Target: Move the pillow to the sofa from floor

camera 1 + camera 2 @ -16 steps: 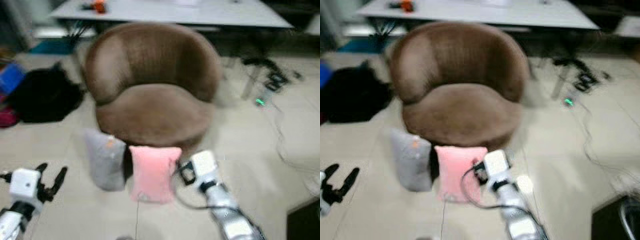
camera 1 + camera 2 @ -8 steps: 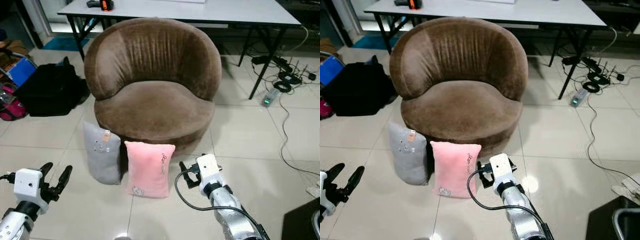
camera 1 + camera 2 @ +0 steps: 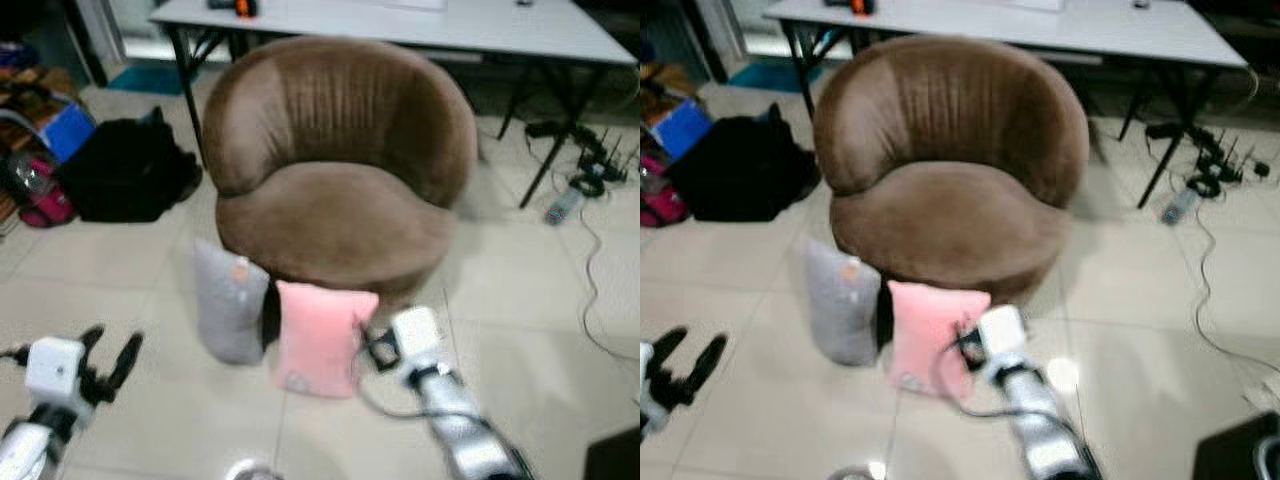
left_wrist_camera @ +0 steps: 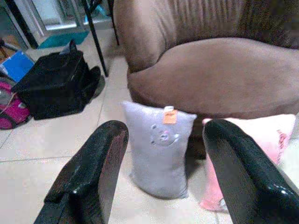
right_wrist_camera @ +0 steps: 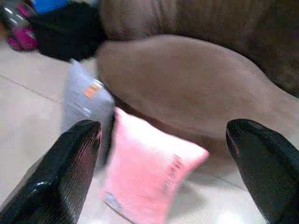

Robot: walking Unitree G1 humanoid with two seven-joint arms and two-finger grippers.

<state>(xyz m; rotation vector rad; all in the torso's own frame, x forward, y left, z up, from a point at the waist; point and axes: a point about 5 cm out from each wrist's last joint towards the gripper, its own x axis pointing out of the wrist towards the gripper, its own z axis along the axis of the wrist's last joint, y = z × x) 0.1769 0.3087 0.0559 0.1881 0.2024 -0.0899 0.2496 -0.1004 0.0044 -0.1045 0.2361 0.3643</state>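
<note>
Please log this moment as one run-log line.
phase: approach | right gripper: open, facing pink pillow | left gripper: open | pillows: on floor, against sofa

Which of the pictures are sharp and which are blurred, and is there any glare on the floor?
Both eye views are softly blurred: the brown sofa, the pink pillow and the right gripper have smeared edges. The left wrist view is sharp on the grey pillow, with glossy highlights on the left gripper's fingers. The right wrist view is motion-blurred. A glare spot lies on the floor tiles in the right eye view.

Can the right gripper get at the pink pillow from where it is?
Probably yes: the right gripper is open and right beside the pink pillow, nothing between them.
</note>
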